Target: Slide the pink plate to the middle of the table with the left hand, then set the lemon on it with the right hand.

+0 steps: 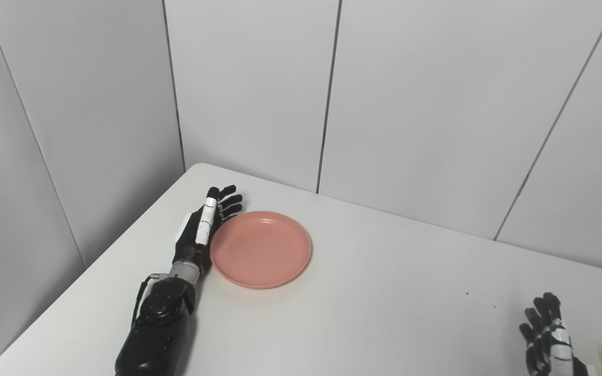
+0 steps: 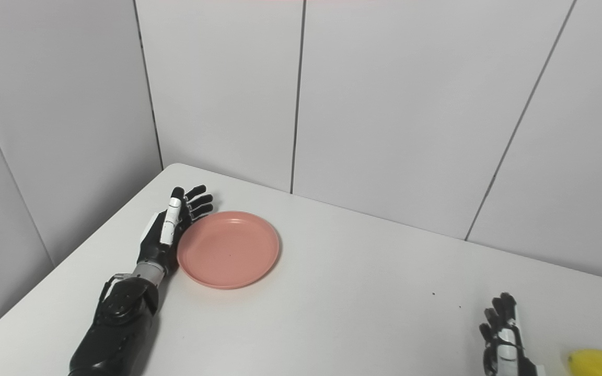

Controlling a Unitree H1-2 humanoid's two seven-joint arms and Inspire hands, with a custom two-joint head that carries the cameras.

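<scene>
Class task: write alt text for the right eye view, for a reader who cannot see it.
The left robot hand lies open against the left rim of an empty pink plate on a white table. At the lower right, the open right robot hand waits beside a lemon.

You face a white bench (image 1: 374,292) with a rounded far-left corner, set into a corner of pale grey panelled walls (image 1: 411,104). Dark vertical seams divide the panels. Light is even and diffuse; two small dark specks (image 2: 433,293) mark the bench top.
</scene>
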